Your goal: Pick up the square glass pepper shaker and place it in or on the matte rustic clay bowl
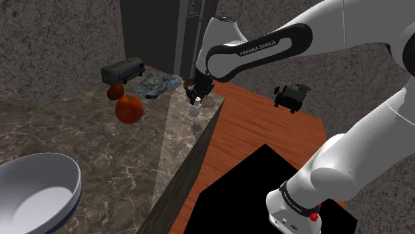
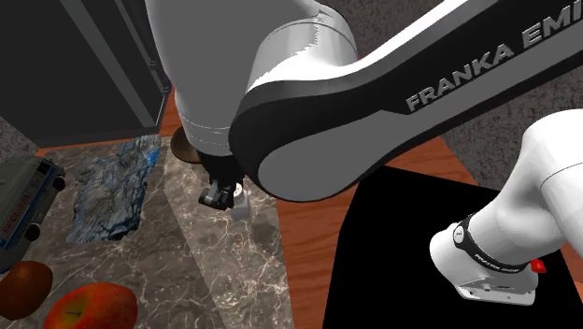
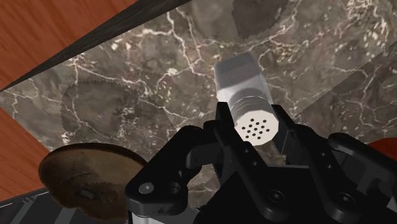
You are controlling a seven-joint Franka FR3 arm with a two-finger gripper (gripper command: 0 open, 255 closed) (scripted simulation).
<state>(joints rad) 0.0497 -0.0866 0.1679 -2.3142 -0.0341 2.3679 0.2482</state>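
Wrist view: the black gripper (image 3: 257,141) is narrowed onto the pepper shaker (image 3: 242,79), with its fingers against both sides of the perforated cap. Just beside it, the brown clay bowl (image 3: 79,173) sits near the edge of the marble counter (image 3: 146,76). Farther off, the shoulder view shows an apple (image 1: 129,108) and a toy van (image 1: 122,70).

White arm (image 1: 372,33), dark joints (image 1: 266,50), black end effector (image 3: 254,124).
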